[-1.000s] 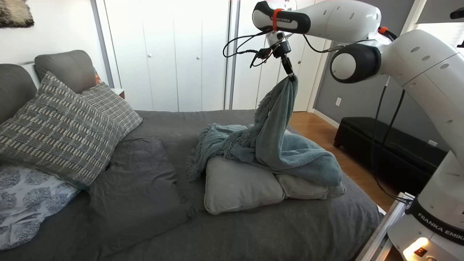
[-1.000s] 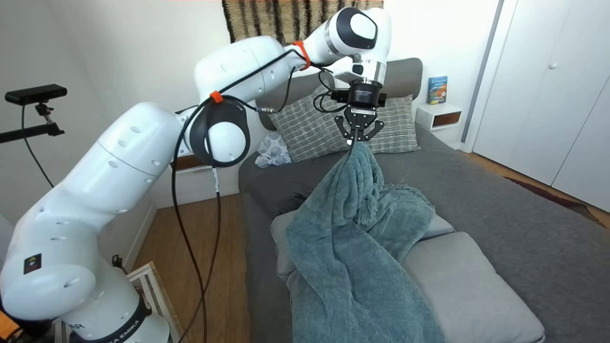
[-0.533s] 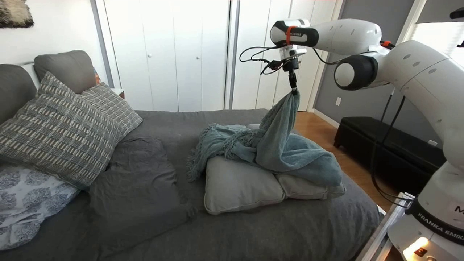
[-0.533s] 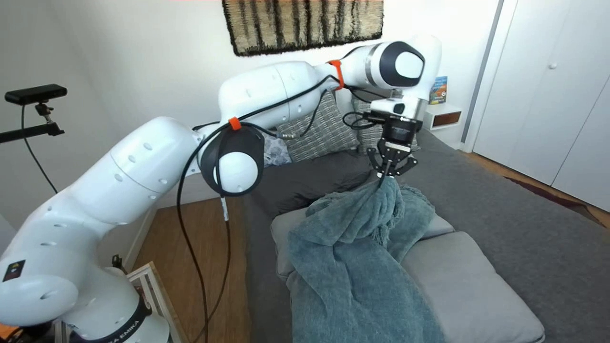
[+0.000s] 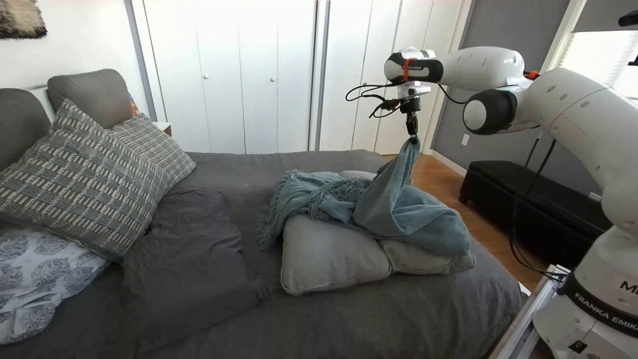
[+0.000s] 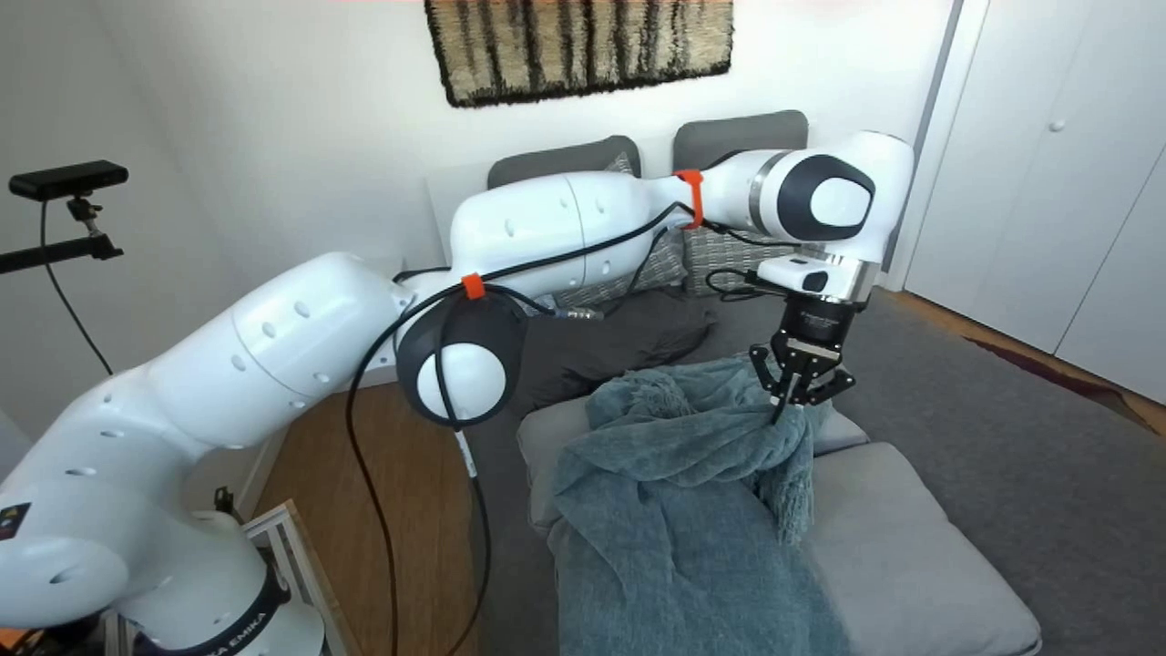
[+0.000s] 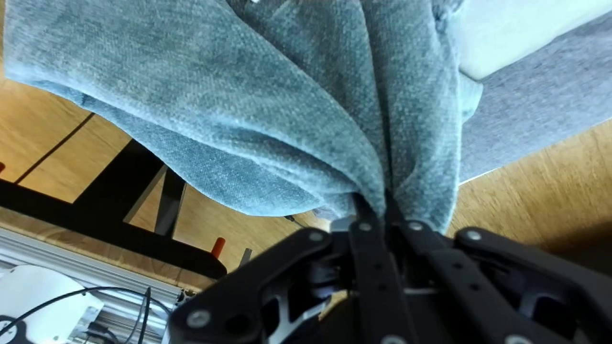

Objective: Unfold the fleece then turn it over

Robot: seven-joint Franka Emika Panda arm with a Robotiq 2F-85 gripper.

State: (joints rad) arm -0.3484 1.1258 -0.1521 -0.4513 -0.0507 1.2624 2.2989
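Note:
The grey-teal fleece (image 5: 423,214) lies crumpled in loose folds over light grey pillows on the bed. It also shows in an exterior view (image 6: 674,547), with a fringed edge hanging below the grip. My gripper (image 5: 413,139) is shut on a gathered part of the fleece and holds it up in a low peak. The rest of the fleece still rests on the pillows. In the wrist view, the fingers (image 7: 382,205) pinch the fleece (image 7: 229,95), which spreads away from them. The fingertips are partly hidden in the cloth.
Light grey pillows (image 5: 329,257) lie under the fleece on the dark grey bedspread (image 5: 398,314). Patterned pillows (image 5: 84,179) lean at the head of the bed. A black bench (image 5: 533,209) stands beyond the bed. A camera on a stand (image 6: 68,180) is near the arm.
My gripper has moved down and to the right in both exterior views, still holding the fleece. The raised peak is lower, and the fringed edge has shifted with it.

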